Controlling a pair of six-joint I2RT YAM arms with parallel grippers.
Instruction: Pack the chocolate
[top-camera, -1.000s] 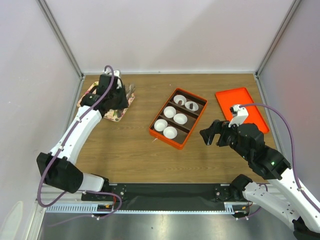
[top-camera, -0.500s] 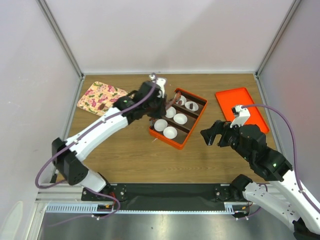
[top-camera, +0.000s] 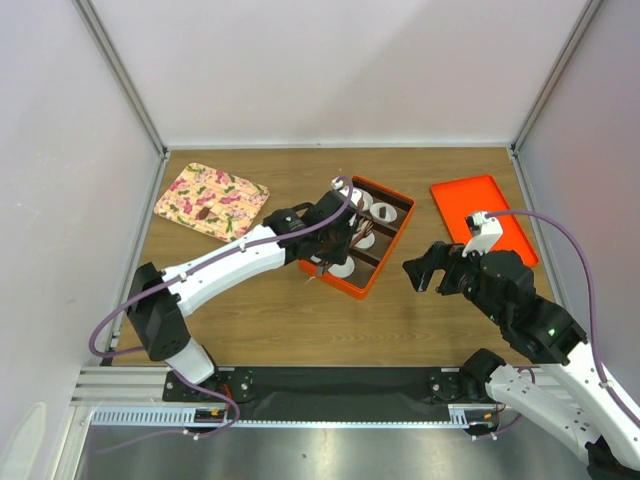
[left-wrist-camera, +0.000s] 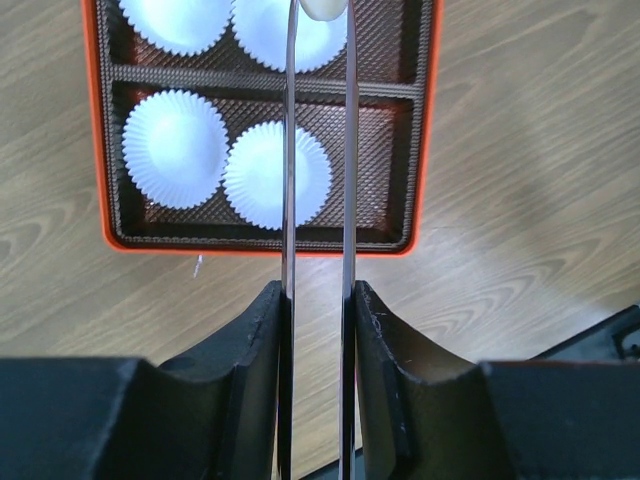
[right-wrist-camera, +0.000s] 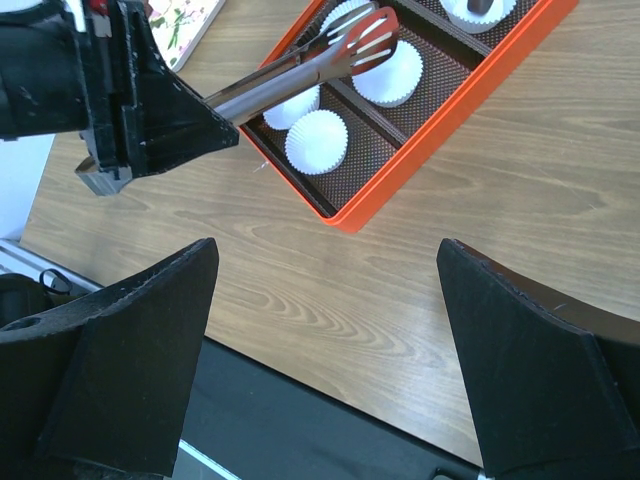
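chocolate (left-wrist-camera: 322, 8), a pale piece, nipped between tongs (left-wrist-camera: 349, 150) tips over the orange box (left-wrist-camera: 428, 120); left gripper (left-wrist-camera: 318, 300) jaws pinch the tongs, right gripper (right-wrist-camera: 325, 260) jaws spread wide.

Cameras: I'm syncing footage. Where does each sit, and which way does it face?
Top external: above and behind the robot, looking down at the table; both arms show.
Left wrist: looks down along the left gripper and its tongs into the orange box.
Right wrist: looks down past the open right gripper at the table.
Shared: both wrist views show the tongs and box.
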